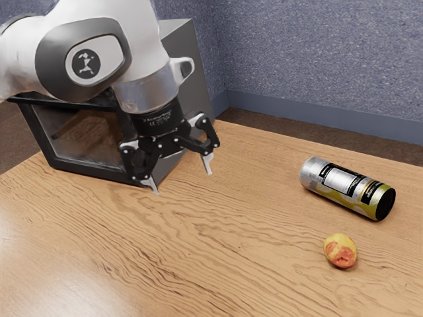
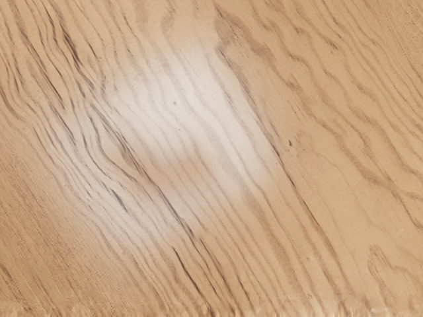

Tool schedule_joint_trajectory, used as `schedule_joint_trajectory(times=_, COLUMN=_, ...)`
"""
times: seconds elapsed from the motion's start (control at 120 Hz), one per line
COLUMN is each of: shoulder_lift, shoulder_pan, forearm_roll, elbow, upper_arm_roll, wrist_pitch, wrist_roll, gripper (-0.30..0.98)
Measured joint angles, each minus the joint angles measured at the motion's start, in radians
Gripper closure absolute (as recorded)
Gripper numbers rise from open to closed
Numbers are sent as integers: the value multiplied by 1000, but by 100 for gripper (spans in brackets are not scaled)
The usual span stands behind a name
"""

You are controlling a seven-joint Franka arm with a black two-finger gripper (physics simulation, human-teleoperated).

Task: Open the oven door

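1. A black two-finger gripper (image 1: pixel 183 181) hangs above a wood-grain table (image 1: pixel 231 238), its fingers (image 1: pixel 207 163) spread apart and grasping nothing; bare tabletop lies beneath the hand in the wrist view.
2. The oven door (image 1: pixel 82 135), dark-framed and glass-fronted, appears closed on the oven (image 1: pixel 188 72), toward the exterior view's left; the white arm (image 1: pixel 142 56) crosses in front and masks part of it.
3. A dark bar (image 1: pixel 53 101) runs along the front's upper edge, likely the pull; reaching it calls for a turn of the hand toward the front, and the downward-pointing fingers could slip off if that angle is wrong.
4. Too tight a swing could knock the wrist or knuckles into the oven's near corner, shoving the appliance askew; a pull off the hinge's path could drag it along instead of opening it; an arm left in the door's sweep could block it midway.
5. A silver-and-yellow can (image 1: pixel 344 187) and a red-yellow fruit (image 1: pixel 340 251) lie well apart from the oven; only a wide detour would threaten them.
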Motion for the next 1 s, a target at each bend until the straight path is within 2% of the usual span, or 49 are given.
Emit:
schedule_joint_trajectory(times=0.083, shoulder_lift=11, shoulder_pan=-53, forearm_roll=-5, elbow=1, upper_arm_roll=1, wrist_pitch=3, wrist_roll=35, gripper=0)
schedule_joint_trajectory(times=0.133, shoulder_lift=-45, shoulder_pan=-56, forearm_roll=-2, elbow=-40, upper_arm_roll=5, wrist_pitch=4, wrist_roll=55, gripper=0)
schedule_joint_trajectory(times=0.183, shoulder_lift=-237, shoulder_pan=-26, forearm_roll=30, elbow=-219, upper_arm_roll=6, wrist_pitch=8, wrist_roll=72, gripper=0)
schedule_joint_trajectory(times=0.217, shoulder_lift=-391, shoulder_pan=37, forearm_roll=47, elbow=-327, upper_arm_roll=8, wrist_pitch=14, wrist_roll=83, gripper=0)
schedule_joint_trajectory(times=0.258, shoulder_lift=-562, shoulder_pan=123, forearm_roll=66, elbow=-451, upper_arm_roll=59, wrist_pitch=24, wrist_roll=95, gripper=0)
schedule_joint_trajectory(times=0.317, shoulder_lift=-680, shoulder_pan=208, forearm_roll=84, elbow=-566, upper_arm_roll=208, wrist_pitch=66, wrist_roll=113, gripper=0)
schedule_joint_trajectory(times=0.358, shoulder_lift=-709, shoulder_pan=271, forearm_roll=97, elbow=-603, upper_arm_roll=264, wrist_pitch=101, wrist_roll=127, gripper=0)
schedule_joint_trajectory(times=0.417, shoulder_lift=-670, shoulder_pan=361, forearm_roll=106, elbow=-623, upper_arm_roll=277, wrist_pitch=182, wrist_roll=147, gripper=0)
schedule_joint_trajectory(times=0.583, shoulder_lift=-467, shoulder_pan=553, forearm_roll=48, elbow=-579, upper_arm_roll=245, wrist_pitch=450, wrist_roll=195, gripper=0)
schedule_joint_trajectory(times=0.708, shoulder_lift=-315, shoulder_pan=580, forearm_roll=1, elbow=-498, upper_arm_roll=231, wrist_pitch=618, wrist_roll=201, gripper=0)
schedule_joint_trajectory(times=0.775, shoulder_lift=-274, shoulder_pan=604, forearm_roll=-17, elbow=-448, upper_arm_roll=227, wrist_pitch=681, wrist_roll=190, gripper=0)
schedule_joint_trajectory(times=1.0, shoulder_lift=-88, shoulder_pan=660, forearm_roll=-36, elbow=-275, upper_arm_roll=227, wrist_pitch=791, wrist_roll=174, gripper=0)
